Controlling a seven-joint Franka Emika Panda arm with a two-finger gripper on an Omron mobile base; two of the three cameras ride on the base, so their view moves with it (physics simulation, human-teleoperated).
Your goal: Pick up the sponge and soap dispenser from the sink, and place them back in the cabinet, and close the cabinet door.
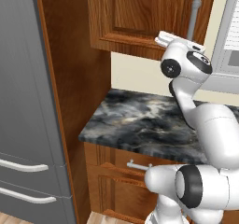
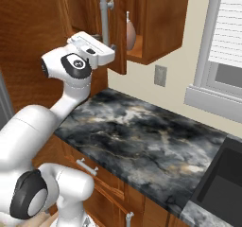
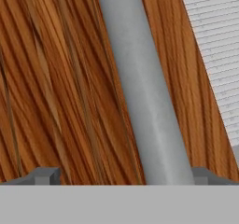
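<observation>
The cabinet door point(image 1: 140, 13) is a reddish-brown panel that stands ajar, with a long grey bar handle point(image 3: 140, 87) running up it. My gripper point(image 3: 125, 176) is open and pressed close to the door face. The bar lies between its fingertips point(image 3: 45, 175), nearer the right one. From the side, the gripper point(image 2: 108, 47) sits at the handle point(image 2: 104, 18) near the door's lower edge. The soap dispenser point(image 2: 131, 32), orange-brown with a white pump, stands on the shelf inside the cabinet point(image 2: 160, 18). The black sink point(image 2: 222, 183) lies at the lower right. The sponge is out of view.
A dark marbled counter point(image 2: 142, 136) runs below the cabinet, with wooden drawer fronts point(image 1: 116, 171) under it. The tall grey refrigerator point(image 1: 23, 101) stands at the left. A window with white blinds point(image 2: 227, 32) is on the right wall, beside a wall outlet point(image 2: 160, 75).
</observation>
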